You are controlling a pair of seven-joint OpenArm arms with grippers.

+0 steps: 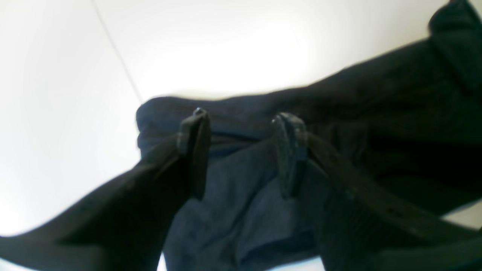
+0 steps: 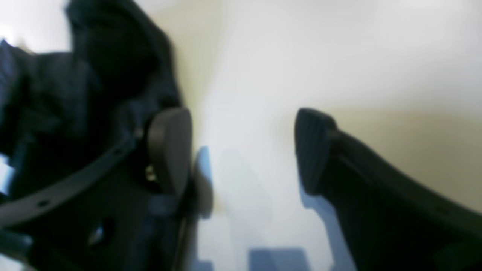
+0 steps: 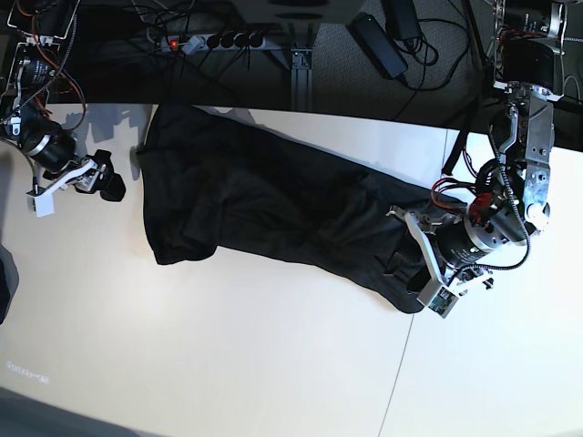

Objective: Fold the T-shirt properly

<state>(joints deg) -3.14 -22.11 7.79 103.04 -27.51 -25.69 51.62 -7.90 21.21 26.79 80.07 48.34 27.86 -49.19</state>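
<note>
T-shirt (image 3: pixel 264 191) lay rumpled across the table (image 3: pixel 237 337), prob. early stages w/ smoothing & all proper folding left, while the L gripper (image 1: pixel 241 116) stood spread above its one end & the R gripper (image 2: pixel 243 113) gaped empty beside the other.

Black soft-fabric T-shirt (image 3: pixel 273 187): right part hidden behind black metal left arm (image 3: pixel 519 164), base view.
</note>
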